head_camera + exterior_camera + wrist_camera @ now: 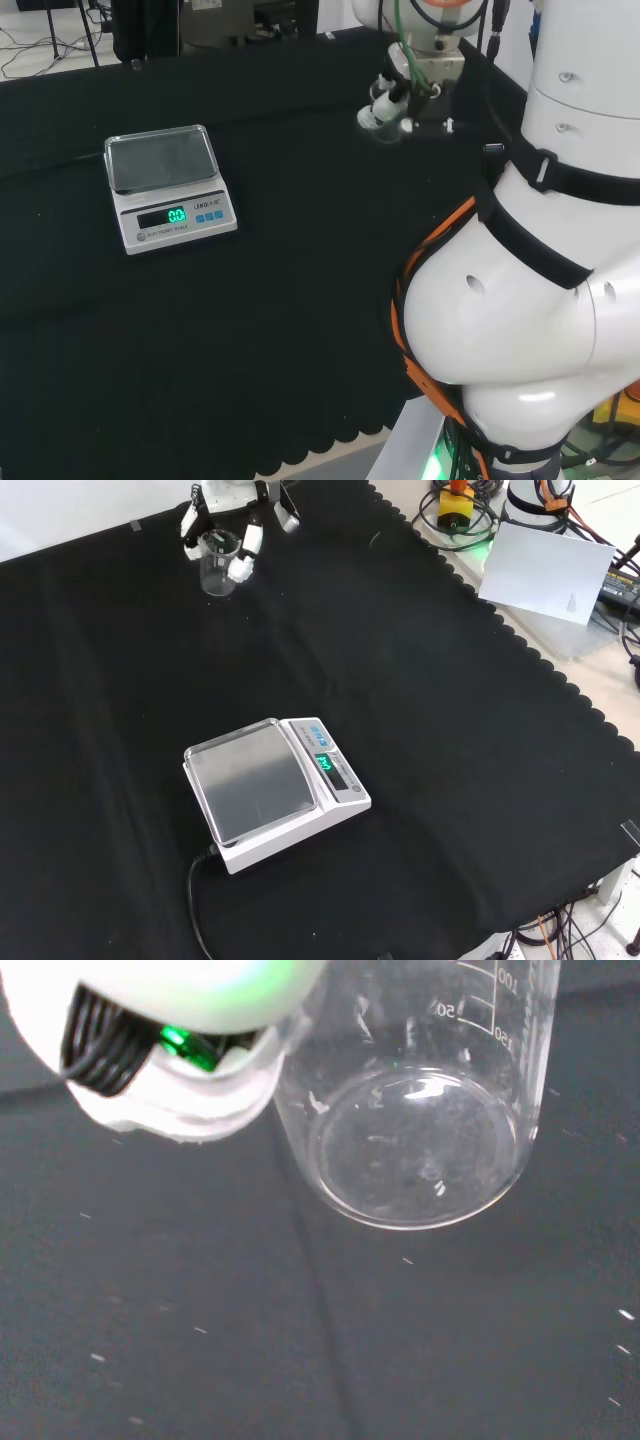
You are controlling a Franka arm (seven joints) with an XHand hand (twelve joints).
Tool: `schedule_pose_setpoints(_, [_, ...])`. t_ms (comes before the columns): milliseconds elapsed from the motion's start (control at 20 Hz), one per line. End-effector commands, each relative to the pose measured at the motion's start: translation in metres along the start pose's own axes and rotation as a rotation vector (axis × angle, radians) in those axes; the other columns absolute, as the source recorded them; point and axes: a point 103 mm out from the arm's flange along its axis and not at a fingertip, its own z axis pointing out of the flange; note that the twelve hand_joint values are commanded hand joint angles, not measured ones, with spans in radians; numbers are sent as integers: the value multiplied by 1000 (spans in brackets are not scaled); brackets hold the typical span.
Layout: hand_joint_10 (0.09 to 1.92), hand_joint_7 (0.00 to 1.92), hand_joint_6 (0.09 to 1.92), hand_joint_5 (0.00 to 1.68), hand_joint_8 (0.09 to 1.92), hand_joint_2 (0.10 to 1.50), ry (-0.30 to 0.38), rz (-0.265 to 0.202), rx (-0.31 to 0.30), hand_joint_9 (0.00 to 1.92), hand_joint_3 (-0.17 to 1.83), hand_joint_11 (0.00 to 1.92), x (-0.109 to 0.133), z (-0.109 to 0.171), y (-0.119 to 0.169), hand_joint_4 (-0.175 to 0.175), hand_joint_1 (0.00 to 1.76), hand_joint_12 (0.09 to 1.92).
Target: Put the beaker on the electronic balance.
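Note:
The clear glass beaker [217, 566] hangs upright at the far edge of the black cloth in the front view, empty, with printed graduation marks seen in the wrist view on the beaker [420, 1150]. My hand [246, 550] comes down from above with its fingers curled on both sides of the beaker. In the head view the hand [398, 92] is at the upper middle, well to the right of the balance. The beaker hangs well above the cloth. The white electronic balance [275, 790] with its bare steel pan [163, 158] and lit green display sits apart from the hand.
The balance's black cable [195, 910] runs toward the near edge in the front view. The cloth's scalloped edge [520, 645] runs along the right, with a white sheet [545, 570] and cables beyond. My own white links [540, 260] stand at the head view's right.

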Motion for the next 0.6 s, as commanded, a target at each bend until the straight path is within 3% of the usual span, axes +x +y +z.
schedule_pose_setpoints(50, [865,1060,1036,1023,1055,797,-5,-141,-23,1446,584,1500,85,-31,4,-175,1275,722])
schedule_pose_setpoints(300, [866,1061,1038,1024,1057,792,8,-271,-19,1448,592,1498,168,-45,15,-175,1275,724])
schedule_pose_setpoints(600, [865,1063,1039,1025,1057,788,7,-413,-6,1449,600,1496,291,-50,14,-175,1275,728])
